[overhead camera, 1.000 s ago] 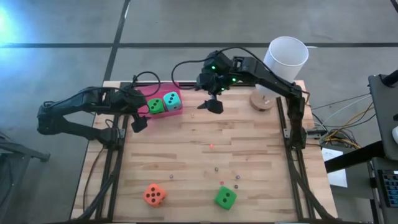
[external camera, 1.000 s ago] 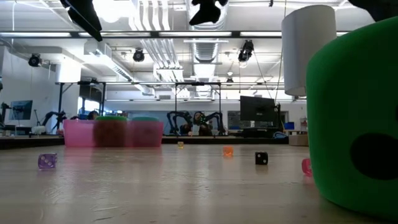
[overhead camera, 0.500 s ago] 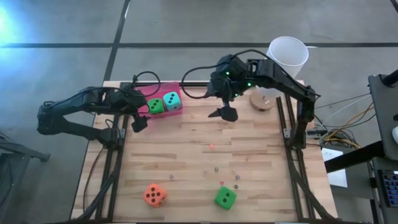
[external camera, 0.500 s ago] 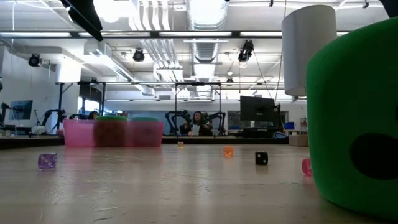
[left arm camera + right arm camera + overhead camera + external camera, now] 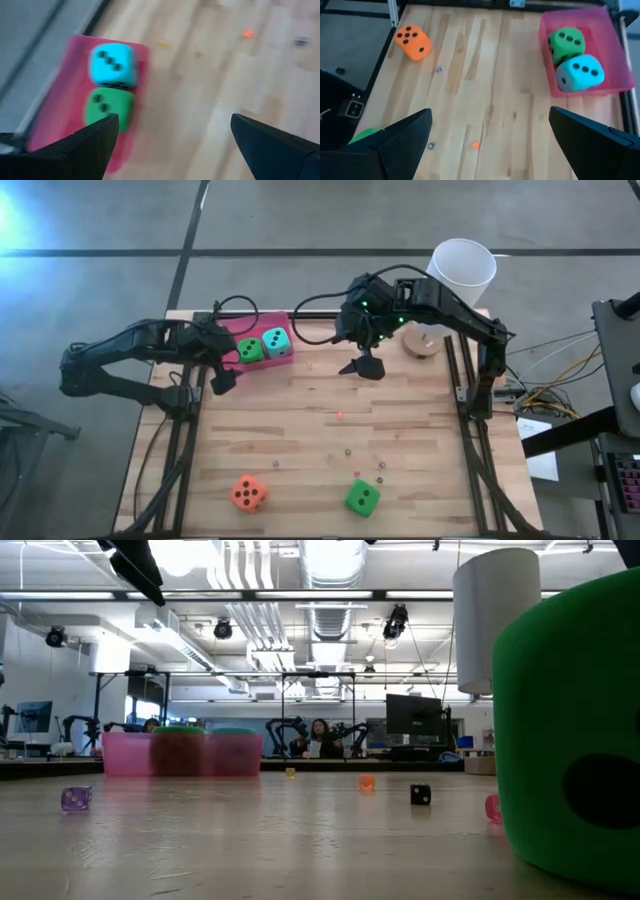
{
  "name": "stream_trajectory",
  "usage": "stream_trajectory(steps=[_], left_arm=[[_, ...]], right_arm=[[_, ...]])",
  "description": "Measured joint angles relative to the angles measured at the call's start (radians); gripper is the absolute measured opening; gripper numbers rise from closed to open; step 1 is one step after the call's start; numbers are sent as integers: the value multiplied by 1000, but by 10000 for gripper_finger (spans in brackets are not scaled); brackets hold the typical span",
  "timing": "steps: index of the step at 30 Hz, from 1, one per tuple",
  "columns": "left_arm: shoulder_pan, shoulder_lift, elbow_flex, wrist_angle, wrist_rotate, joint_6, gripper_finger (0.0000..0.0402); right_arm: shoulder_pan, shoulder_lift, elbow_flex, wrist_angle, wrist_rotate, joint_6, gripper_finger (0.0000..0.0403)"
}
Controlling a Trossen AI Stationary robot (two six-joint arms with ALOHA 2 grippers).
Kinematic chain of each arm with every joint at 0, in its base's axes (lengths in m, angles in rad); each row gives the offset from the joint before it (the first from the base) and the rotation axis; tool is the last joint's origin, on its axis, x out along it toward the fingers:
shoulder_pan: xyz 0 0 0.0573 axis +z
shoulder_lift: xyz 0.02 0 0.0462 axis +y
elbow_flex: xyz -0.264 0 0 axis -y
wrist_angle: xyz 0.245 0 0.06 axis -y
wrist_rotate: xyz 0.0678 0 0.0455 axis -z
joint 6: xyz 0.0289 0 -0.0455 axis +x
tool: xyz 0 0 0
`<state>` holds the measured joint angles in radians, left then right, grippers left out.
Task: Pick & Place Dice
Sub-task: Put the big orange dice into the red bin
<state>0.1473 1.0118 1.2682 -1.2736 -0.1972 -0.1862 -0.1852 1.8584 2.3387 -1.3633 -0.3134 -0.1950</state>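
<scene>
Orange die (image 5: 248, 493) and green die (image 5: 362, 498) well below right end effector (image 5: 364, 367), fingers apart, seemingly empty

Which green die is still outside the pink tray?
The green die at the table's near edge, right of the orange die. The other green die sits in the pink tray beside the teal one.

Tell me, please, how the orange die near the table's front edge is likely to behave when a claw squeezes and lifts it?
The orange die looks like soft foam, so it probably gives slightly and weighs little. Its flat faces suggest it will sit still rather than roll. The matte surface likely grips well.
</scene>
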Motion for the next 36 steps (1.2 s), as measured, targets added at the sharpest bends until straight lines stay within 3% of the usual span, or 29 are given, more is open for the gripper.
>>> stream_trajectory(steps=[5,26,36], left_arm=[[-37,0,0,3,133,-3,385],[-524,23,0,167,98,-126,386],[-653,84,-71,233,93,-128,390]], right_arm=[[0,0,0,-38,0,6,400],[96,0,-3,-78,0,73,400],[158,0,-3,-78,0,150,400]])
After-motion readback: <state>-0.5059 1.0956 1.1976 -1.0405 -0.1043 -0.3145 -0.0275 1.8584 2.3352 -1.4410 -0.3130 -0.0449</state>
